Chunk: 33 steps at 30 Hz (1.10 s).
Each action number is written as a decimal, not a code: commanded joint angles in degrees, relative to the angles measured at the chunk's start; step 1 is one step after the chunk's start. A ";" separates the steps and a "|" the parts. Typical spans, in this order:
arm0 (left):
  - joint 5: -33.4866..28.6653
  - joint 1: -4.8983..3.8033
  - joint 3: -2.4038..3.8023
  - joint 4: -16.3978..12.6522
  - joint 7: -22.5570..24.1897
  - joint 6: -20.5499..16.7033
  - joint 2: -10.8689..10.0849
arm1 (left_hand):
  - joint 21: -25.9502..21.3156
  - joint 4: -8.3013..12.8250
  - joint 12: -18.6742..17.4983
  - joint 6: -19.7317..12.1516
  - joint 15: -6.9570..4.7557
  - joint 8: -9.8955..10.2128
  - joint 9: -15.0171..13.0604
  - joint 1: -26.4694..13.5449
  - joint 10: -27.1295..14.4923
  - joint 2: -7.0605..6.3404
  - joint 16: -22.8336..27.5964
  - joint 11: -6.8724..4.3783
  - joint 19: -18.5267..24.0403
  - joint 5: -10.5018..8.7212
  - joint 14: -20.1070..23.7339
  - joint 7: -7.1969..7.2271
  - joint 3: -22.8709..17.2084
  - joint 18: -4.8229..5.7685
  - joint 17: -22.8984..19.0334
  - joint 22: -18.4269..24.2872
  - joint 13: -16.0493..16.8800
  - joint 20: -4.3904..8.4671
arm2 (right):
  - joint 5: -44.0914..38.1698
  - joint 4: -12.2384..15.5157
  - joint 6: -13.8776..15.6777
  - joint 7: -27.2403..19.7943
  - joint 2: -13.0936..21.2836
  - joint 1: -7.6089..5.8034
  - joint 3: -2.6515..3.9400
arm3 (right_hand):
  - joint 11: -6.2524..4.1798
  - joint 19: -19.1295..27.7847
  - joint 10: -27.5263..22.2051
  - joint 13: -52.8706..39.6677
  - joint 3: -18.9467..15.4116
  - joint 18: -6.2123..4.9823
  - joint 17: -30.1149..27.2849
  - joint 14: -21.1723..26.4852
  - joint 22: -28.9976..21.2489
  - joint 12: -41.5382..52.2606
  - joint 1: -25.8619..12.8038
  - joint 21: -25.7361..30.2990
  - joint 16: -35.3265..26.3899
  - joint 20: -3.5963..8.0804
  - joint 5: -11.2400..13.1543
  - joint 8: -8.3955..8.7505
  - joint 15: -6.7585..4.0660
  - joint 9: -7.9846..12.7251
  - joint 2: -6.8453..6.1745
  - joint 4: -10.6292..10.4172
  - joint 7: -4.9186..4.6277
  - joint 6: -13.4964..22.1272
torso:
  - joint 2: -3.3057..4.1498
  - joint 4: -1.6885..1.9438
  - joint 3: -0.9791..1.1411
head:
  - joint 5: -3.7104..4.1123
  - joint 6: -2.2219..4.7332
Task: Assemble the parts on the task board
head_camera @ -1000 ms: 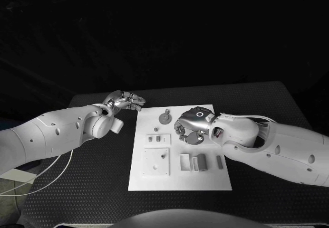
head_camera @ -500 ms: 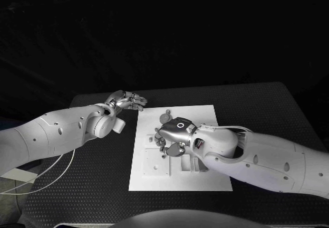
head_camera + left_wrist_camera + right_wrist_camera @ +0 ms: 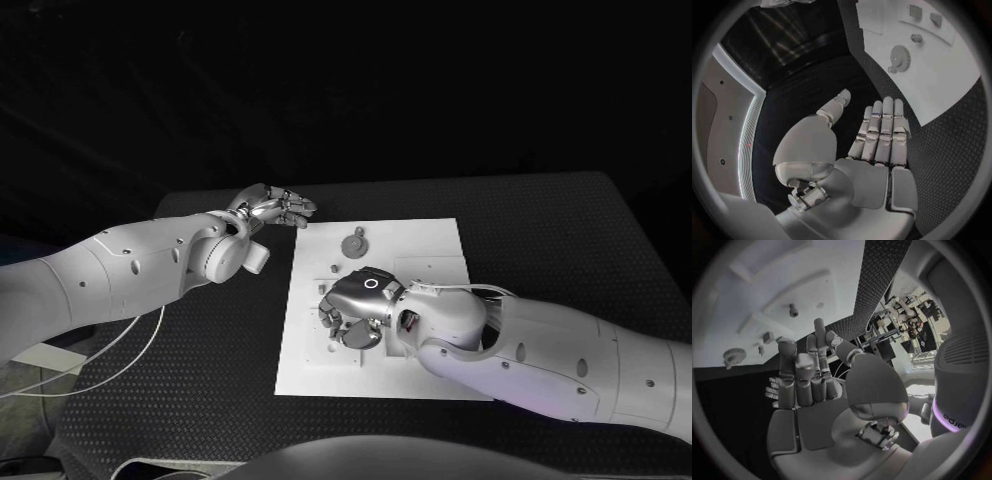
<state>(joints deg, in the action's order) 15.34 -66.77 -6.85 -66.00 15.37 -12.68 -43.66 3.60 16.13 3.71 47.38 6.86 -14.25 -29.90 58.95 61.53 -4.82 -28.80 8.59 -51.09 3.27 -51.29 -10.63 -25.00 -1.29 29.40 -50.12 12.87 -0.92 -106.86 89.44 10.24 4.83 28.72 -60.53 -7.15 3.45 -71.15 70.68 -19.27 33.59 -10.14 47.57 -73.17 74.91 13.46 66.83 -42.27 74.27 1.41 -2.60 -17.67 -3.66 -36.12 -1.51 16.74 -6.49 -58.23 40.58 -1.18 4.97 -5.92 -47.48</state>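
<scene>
So the white task board (image 3: 433,240) sits flat in the middle of the black table (image 3: 577,240), long side running away from the robot. The right hand (image 3: 358,305) is over the left-middle part of the board, palm down, covering whatever lies under it. From the right wrist view its fingers (image 3: 795,375) are slightly curled and loosely apart with a small cylindrical peg held between them and the thumb, hovering above the board rather than clearly pressing on it. Whether a fingertip touches the board, can't tell.

The left hand (image 3: 274,208) is off the board, over bare table just beside the board's far left corner. In the left wrist view its fingers (image 3: 882,127) lie straight and pressed side by side, thumb off to one side, holding nothing.

Parts I can actually see: a round gear-like part (image 3: 355,243) lying flat near the far end of the board, with a little stub sticking out of one side. The left wrist view shows that same gear (image 3: 899,55) plus a small nut-like piece (image 3: 916,38) and two small blocks (image 3: 924,15) beyond it. The right wrist view shows a raised square plate (image 3: 795,295) on the board with a small peg (image 3: 792,310) standing in it, and a low rail-shaped slot piece (image 3: 773,322) next to that.

A white cable (image 3: 101,365) loops on the table under the left arm.
</scene>
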 commanded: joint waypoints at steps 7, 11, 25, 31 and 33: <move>-0.11 -0.13 0.05 -0.09 0.50 0.49 0.17 | 0.36 0.04 0.24 -0.31 0.14 -0.33 0.07 -0.39 -0.11 0.20 0.35 0.21 0.18 -0.13 -0.16 0.07 0.44 -0.41 0.11 0.09 -0.10 -0.39 | -1.76 -2.10 0.67 -1.13 -1.91 1.39 -0.29 | -1.59 0.10 2.31 -0.18 -0.16 -4.86 -0.08 0.46 1.19 0.16 0.73 -0.21 -0.35 0.34 -0.18 -0.35 -0.85 -0.08 0.02 -0.01 -0.09 -0.27 | -0.04 -0.03 0.13 | -0.46 -0.42; -0.11 -0.13 0.05 -0.08 0.47 0.56 0.30 | 0.36 0.05 0.24 -0.31 0.14 -0.34 0.08 -0.40 -0.11 0.21 0.38 0.20 0.18 -0.13 -0.17 0.07 0.45 -0.41 0.14 0.10 -0.11 -0.39 | -2.04 -3.44 0.83 -1.31 -2.45 1.92 -0.35 | -1.59 0.09 2.31 -0.22 -0.16 -4.86 -0.07 0.45 1.18 0.15 0.76 -0.21 -0.36 0.35 -0.18 -0.35 -0.85 -0.09 0.02 0.00 -0.08 -0.27 | -0.03 0.00 0.08 | -0.55 -0.52; -0.11 -0.15 0.05 -0.05 0.44 0.57 0.36 | 0.36 0.05 0.24 -0.31 0.14 -0.34 0.08 -0.40 -0.11 0.21 0.39 0.21 0.18 -0.13 -0.17 0.07 0.45 -0.41 0.16 0.11 -0.11 -0.39 | -2.22 -5.84 0.50 -1.53 -3.79 2.72 -1.21 | -1.60 0.08 2.28 -0.39 -0.17 -4.86 -0.05 0.40 1.17 0.12 0.78 -0.22 -0.40 0.39 -0.18 -0.31 -0.87 -0.12 0.01 0.00 -0.09 -0.29 | -0.02 -0.02 0.06 | -0.78 -0.75; -0.11 -0.17 0.05 -0.05 0.43 0.57 0.37 | 0.36 0.05 0.24 -0.31 0.14 -0.34 0.08 -0.40 -0.11 0.20 0.40 0.21 0.19 -0.13 -0.17 0.07 0.46 -0.41 0.17 0.11 -0.11 -0.39 | -2.13 -5.92 0.31 -1.61 -3.90 2.78 -1.42 | -1.61 0.07 2.27 -0.46 -0.19 -4.86 -0.04 0.39 1.16 0.11 0.77 -0.23 -0.42 0.40 -0.18 -0.29 -0.87 -0.13 0.02 -0.01 -0.09 -0.29 | -0.02 -0.02 0.06 | -0.82 -0.88; -0.11 -0.17 0.05 -0.04 0.43 0.58 0.37 | 0.36 0.05 0.24 -0.31 0.14 -0.34 0.08 -0.40 -0.11 0.20 0.40 0.21 0.19 -0.13 -0.17 0.07 0.46 -0.41 0.17 0.11 -0.11 -0.39 | -2.07 -5.97 0.19 -1.64 -3.87 2.79 -1.56 | -1.61 0.07 2.27 -0.48 -0.19 -4.86 -0.04 0.39 1.16 0.11 0.76 -0.23 -0.43 0.40 -0.18 -0.29 -0.87 -0.14 0.03 -0.01 -0.09 -0.29 | -0.01 -0.04 0.06 | -0.85 -0.90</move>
<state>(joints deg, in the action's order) 15.34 -66.85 -6.85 -65.96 15.37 -12.67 -43.41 3.60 16.29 3.71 47.38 6.86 -14.25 -29.91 58.95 61.53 -4.82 -28.80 8.59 -51.09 3.27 -51.29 -10.63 -24.84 -1.30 29.49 -50.07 12.82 -0.92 -108.38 83.46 10.84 3.88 24.92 -57.84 -8.61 3.27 -70.94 70.87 -19.60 33.51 -10.14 47.57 -73.15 74.90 13.17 66.83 -42.26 74.06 1.43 -2.62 -17.83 -3.65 -36.23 -1.51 16.82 -6.44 -58.09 40.55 -1.21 5.02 -6.74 -48.35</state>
